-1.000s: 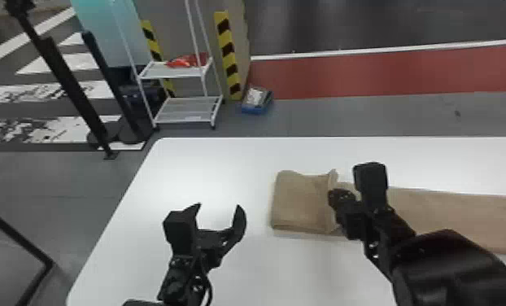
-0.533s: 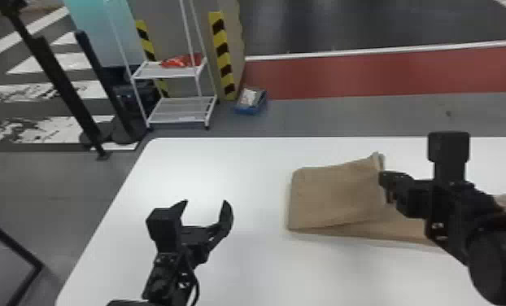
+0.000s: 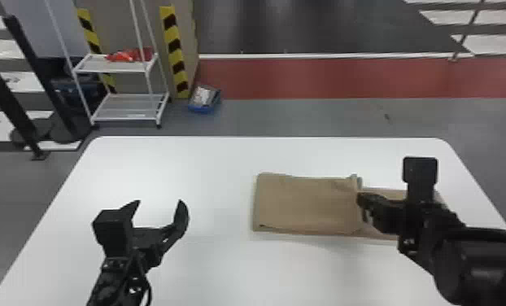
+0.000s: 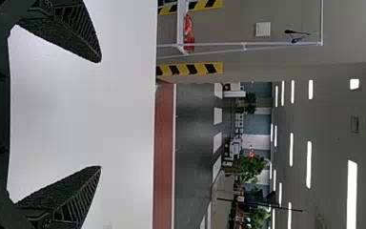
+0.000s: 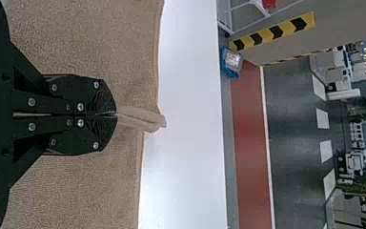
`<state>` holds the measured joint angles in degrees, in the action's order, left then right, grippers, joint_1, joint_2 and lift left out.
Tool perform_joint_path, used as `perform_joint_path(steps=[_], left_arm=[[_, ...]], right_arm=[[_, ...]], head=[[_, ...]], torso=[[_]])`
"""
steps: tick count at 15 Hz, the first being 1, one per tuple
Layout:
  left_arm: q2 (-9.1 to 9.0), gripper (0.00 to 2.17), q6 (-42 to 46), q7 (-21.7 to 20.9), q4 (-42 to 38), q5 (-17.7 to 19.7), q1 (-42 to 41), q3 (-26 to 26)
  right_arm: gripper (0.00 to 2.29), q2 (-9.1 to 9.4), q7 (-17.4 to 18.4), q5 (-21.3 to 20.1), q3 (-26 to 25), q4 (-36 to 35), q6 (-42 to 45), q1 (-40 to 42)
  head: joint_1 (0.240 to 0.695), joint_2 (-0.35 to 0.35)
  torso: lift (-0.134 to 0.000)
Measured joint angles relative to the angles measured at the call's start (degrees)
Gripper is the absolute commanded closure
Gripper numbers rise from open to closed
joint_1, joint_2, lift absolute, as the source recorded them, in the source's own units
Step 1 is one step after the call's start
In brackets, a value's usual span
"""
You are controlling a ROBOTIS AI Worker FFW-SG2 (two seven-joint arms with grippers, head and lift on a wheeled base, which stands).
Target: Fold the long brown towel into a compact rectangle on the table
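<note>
One towel [image 3: 305, 203] lies on one table [image 3: 223, 268]. Over the surface: one left gripper [image 3: 160, 201], one right gripper [image 3: 362, 203]. Past its far edge: one rack [image 3: 112, 70], two shelves [image 3: 126, 107], one blue box [image 3: 201, 109], two striped strips [image 3: 175, 55].

White rack [image 3: 126, 106], red item [image 3: 131, 54] on upper shelf. Blue bin [image 3: 200, 109] on floor nearby. Hazard tape [image 3: 175, 55] behind rack. Leafy plants [image 4: 250, 167].

In the head view, the towel [image 3: 305, 205] lies on the table [image 3: 223, 268] right of centre, and behind the table, upper left, a rack [image 3: 128, 108] stands left of a container [image 3: 202, 108].
</note>
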<state>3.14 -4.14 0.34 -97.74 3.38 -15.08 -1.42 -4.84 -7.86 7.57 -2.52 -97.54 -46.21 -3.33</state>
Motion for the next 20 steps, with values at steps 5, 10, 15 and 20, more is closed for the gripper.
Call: perform_joint_path(steps=[5, 10, 15, 20], left_arm=[[0.03, 0.08, -0.21, 0.01, -0.30, -0.13, -0.15, 0.03], [0.14, 0.08, -0.21, 0.03, -0.57, -0.20, -0.47, 0.59], [-0.22, 0.08, -0.44, 0.57, 0.02, -1.04, 0.26, 2.38], [-0.23, 0.08, -2.45, 0.80, 0.16, -1.33, 1.19, 2.59]], right_arm=[[1.50, -0.58, -5.97, 3.33, -10.05, -11.12, -11.03, 0.12], [1.51, -3.84, -8.25, 0.48, -14.18, 1.87, -8.37, -2.13], [1.50, -3.87, -9.06, 0.17, -14.02, 2.09, -6.49, -2.07], [1.50, -5.08, -10.52, 3.88, -19.07, -0.88, -10.26, -4.35]], head=[[0.695, -0.023], [0.695, -0.106], [0.695, -0.128], [0.695, -0.154]], torso=[[-0.057], [-0.057], [-0.057], [-0.057]])
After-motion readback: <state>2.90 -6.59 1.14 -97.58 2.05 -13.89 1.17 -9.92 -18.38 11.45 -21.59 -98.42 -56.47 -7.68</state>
